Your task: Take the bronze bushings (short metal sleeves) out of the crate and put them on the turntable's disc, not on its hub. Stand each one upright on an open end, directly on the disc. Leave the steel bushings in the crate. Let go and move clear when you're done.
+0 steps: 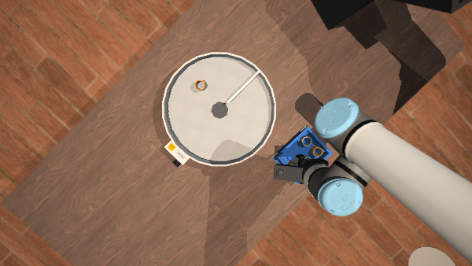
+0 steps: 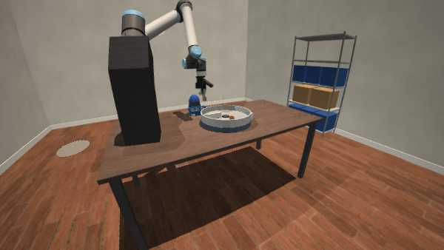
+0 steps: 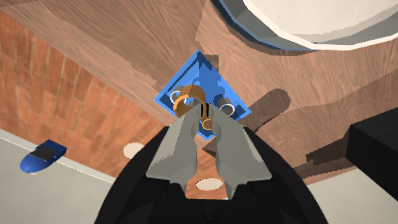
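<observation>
One bronze bushing (image 1: 200, 85) stands upright on the turntable's disc (image 1: 236, 130), well apart from the hub (image 1: 219, 109), so we count one as placed. The gripper (image 3: 200, 116) hangs above the blue crate (image 1: 293, 143), jaws nearly together, pinching the wall of a second bronze bushing (image 3: 189, 96). In the exterior view an orange bit shows at the fingertips, above the crate's rim, so we judge it lifted out but not yet carried over to the disc. Two steel bushings (image 3: 176, 96) lie in the crate, as they should. In the top view we see what looks like another bronze one (image 1: 315, 151) in the crate beside a steel one, partly under the arm, so we can't be sure. We judge the task roughly halfway: the held bushing needs moving to the disc and setting on an open end, then probably one more pick.
</observation>
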